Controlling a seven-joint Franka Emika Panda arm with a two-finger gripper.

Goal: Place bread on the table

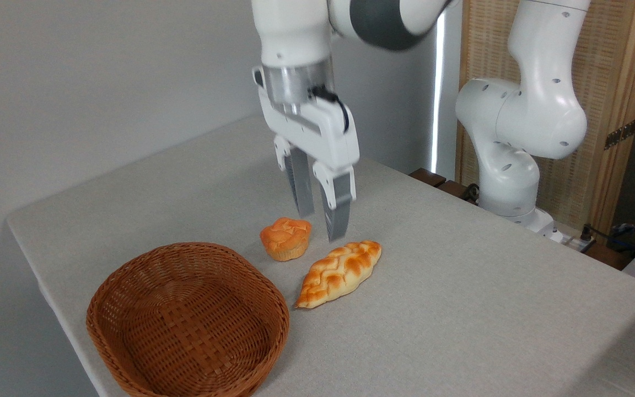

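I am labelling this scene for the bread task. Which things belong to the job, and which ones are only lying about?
Job:
bread, lying on the table
hand, open, above it

Lying about:
bun
basket, with nothing in it

We see the bread (339,274) in pale yellow with golden-brown braided bumps. The little bun (285,237) is bright orange. The basket (130,309) is brown, and its strips cross over and under like a checkerboard. The tabletop (461,286) is light grey-beige cloth. The tool (322,226) is white on top with grey metal fingers (338,212).
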